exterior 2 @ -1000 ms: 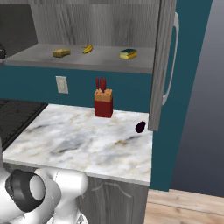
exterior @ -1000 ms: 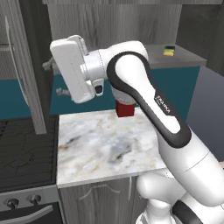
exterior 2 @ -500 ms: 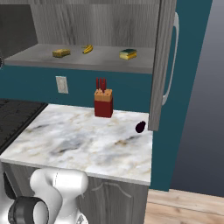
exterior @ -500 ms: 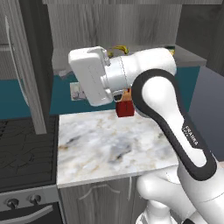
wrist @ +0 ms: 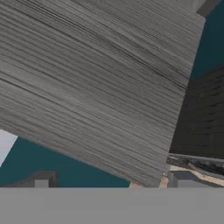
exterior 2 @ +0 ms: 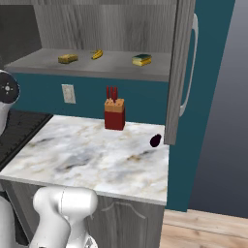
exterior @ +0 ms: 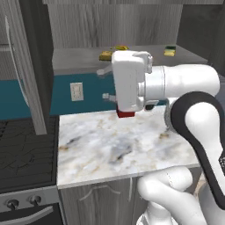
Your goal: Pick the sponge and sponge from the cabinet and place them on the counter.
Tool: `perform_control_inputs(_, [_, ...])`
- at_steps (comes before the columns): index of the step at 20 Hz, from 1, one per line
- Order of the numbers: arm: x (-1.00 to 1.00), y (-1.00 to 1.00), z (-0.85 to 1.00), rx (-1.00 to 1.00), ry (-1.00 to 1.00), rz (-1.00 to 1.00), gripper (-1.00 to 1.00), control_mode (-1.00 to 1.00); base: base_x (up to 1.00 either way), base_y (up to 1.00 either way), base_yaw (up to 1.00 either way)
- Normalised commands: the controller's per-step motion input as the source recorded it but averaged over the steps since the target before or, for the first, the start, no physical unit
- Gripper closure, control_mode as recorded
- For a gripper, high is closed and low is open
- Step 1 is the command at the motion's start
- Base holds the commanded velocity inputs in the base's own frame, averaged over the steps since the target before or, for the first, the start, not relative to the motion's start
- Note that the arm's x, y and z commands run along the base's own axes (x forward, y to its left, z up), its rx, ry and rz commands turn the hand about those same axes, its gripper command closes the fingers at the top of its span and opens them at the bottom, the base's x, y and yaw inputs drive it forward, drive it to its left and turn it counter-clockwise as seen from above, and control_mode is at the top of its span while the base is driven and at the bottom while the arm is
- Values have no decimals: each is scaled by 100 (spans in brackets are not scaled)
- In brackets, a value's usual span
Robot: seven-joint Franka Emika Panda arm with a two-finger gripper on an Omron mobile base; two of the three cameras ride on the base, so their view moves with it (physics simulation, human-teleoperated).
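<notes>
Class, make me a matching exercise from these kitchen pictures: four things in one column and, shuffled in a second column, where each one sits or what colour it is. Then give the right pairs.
Things:
1. green-topped sponge
2. banana
3. knife block
4. dark round object

Descriptions:
A. red, stands on the marble counter near the wall
B. lies on the counter by the open cabinet door
C. curved and yellow, middle item on the shelf
D. rightmost item on the shelf

Pairs: 1-D, 2-C, 3-A, 4-B
</notes>
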Motion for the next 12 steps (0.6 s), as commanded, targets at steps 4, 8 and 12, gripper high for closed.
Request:
perform_control_inputs(4, [-37, -57, 0, -5, -14, -5, -100, -100, 0, 0, 0])
perform_control_inputs(8, [-30, -28, 4, -21, -21, -2, -100, -100, 0, 0, 0])
perform_control_inputs(12, [-15, -33, 31, -13, -1, -3, -100, -100, 0, 0, 0])
